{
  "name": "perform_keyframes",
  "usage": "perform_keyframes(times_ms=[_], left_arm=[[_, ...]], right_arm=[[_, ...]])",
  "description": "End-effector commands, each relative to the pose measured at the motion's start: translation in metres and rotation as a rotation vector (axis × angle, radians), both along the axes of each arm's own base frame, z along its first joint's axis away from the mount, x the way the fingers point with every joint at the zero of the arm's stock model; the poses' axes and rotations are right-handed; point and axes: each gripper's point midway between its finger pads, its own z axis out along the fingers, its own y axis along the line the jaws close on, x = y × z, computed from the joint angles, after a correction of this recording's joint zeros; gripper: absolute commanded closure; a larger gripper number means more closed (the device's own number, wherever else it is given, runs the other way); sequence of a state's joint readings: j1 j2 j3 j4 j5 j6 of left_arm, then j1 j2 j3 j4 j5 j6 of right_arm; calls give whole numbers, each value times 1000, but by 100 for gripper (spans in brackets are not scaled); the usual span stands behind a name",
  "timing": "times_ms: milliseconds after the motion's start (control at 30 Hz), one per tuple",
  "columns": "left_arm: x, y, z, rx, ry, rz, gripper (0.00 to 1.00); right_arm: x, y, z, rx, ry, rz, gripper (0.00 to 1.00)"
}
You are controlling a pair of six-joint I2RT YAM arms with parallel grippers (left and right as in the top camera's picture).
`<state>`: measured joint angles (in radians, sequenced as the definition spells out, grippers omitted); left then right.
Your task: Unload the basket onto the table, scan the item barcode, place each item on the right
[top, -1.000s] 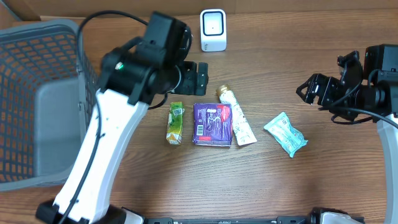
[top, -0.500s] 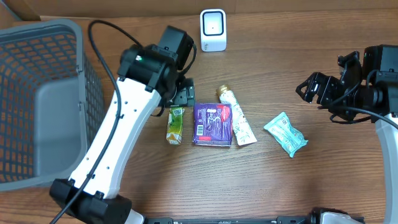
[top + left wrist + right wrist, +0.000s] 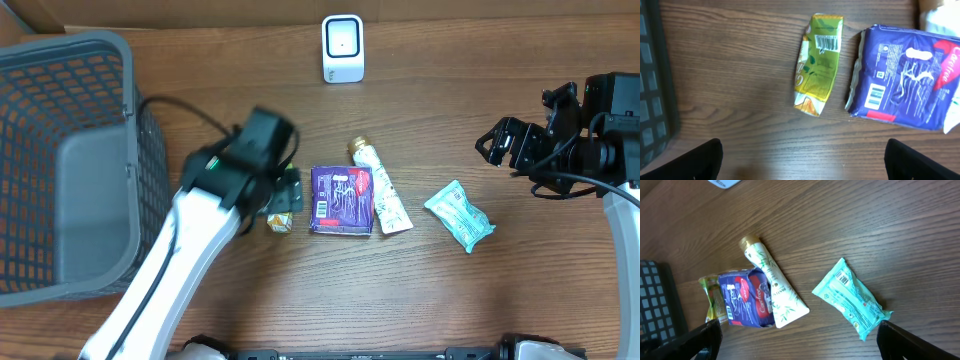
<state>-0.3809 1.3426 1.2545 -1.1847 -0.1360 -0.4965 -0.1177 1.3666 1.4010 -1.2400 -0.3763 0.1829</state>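
Note:
Four items lie in a row mid-table: a yellow-green pouch [image 3: 283, 217] [image 3: 820, 62] with its barcode facing up, a purple pack [image 3: 341, 200] [image 3: 905, 85], a white tube [image 3: 381, 195] [image 3: 772, 282] and a teal packet [image 3: 459, 215] [image 3: 852, 300]. The white scanner [image 3: 342, 48] stands at the back edge. My left gripper [image 3: 288, 190] [image 3: 801, 162] hovers open above the pouch, partly covering it from overhead, with nothing between its fingers. Off to the right of the teal packet, my right gripper [image 3: 495, 143] [image 3: 795, 340] hangs open and empty.
A large grey mesh basket [image 3: 60, 160] fills the left side of the table. A cable loops from the left arm toward the basket. Bare wood lies in front of the row of items.
My left arm has swung back from near the scanner toward the front, and its gripper now sits over the yellow-green pouch. The right arm and all items have stayed put.

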Motion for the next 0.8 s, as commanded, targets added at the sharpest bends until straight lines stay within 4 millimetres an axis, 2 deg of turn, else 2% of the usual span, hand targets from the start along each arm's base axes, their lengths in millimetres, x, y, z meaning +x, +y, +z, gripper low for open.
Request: perform_keyframes(times_ms=[0, 133, 233, 333, 533, 600, 767], left_arm=[[-15, 3, -16, -89, 12, -56, 7], [-20, 9, -27, -201, -18, -30, 10], [-26, 16, -32, -204, -42, -12, 12], [-32, 14, -36, -218, -61, -4, 17], [-57, 4, -44, -278, -121, 18, 17], [-67, 1, -43, -303, -153, 37, 19], [-81, -2, -24, -320, -286, 28, 18]], right_arm=[[3, -2, -3, -11, 2, 2, 0], [2, -2, -6, -9, 14, 2, 0], [2, -2, -6, -9, 19, 2, 0], [2, -2, -7, -8, 18, 2, 0], [2, -2, -7, -9, 19, 2, 0], [3, -2, -7, -9, 17, 3, 0], [5, -2, -11, -8, 28, 3, 0]])
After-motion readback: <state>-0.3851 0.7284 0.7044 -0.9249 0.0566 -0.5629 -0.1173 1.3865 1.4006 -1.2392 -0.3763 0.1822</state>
